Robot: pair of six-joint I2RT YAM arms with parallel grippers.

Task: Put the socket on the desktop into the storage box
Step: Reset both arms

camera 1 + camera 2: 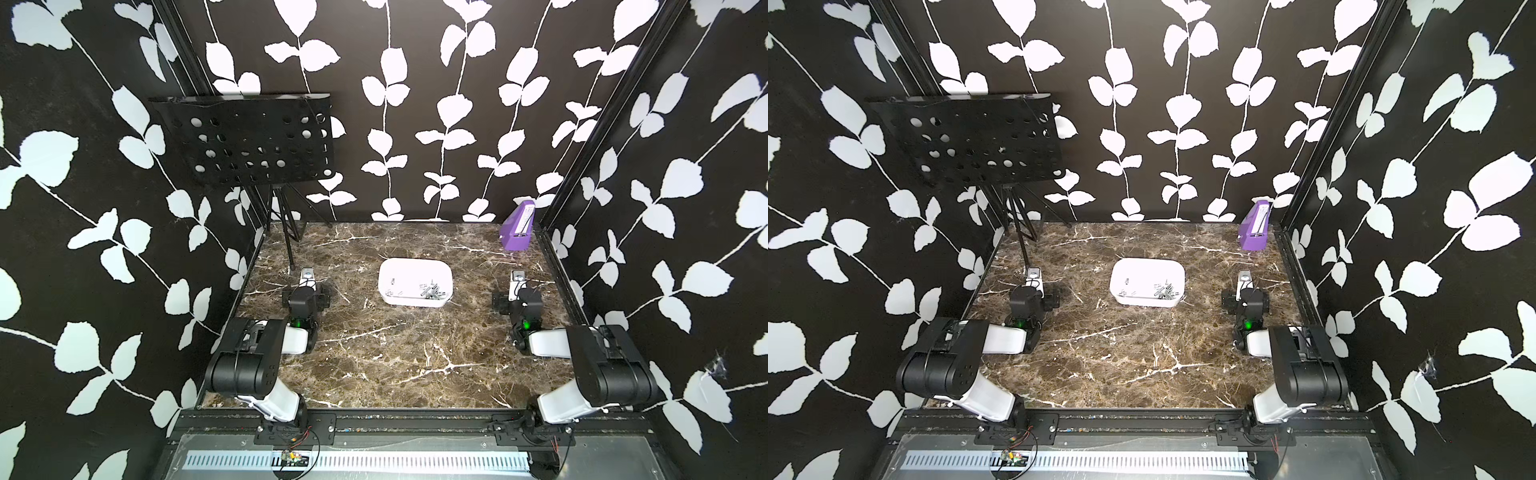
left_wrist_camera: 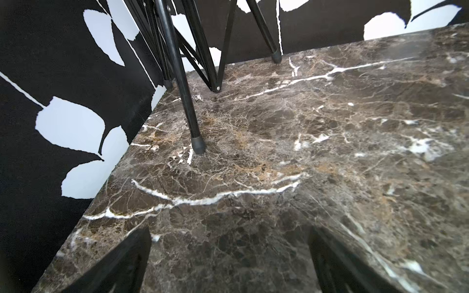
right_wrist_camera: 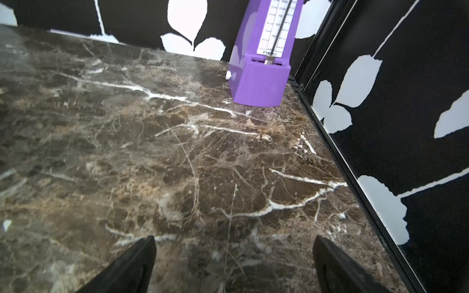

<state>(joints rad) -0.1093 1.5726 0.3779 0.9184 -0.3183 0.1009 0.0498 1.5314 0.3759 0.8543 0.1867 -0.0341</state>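
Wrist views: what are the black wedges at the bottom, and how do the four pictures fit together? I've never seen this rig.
Two robot arms sit at the near edge of a marble desktop. Both top views look down from one overhead stereo camera. Each wrist view rides on an arm; the wedges are its fingers: the left arm's fingers and the right arm's fingers, spread apart, holding nothing. A white storage box holds small metal pieces. A music stand and purple metronome stand at the back.

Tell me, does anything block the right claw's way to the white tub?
Nothing visible: only bare desktop lies between the right gripper and the storage box; the purple box stands off in the far corner.
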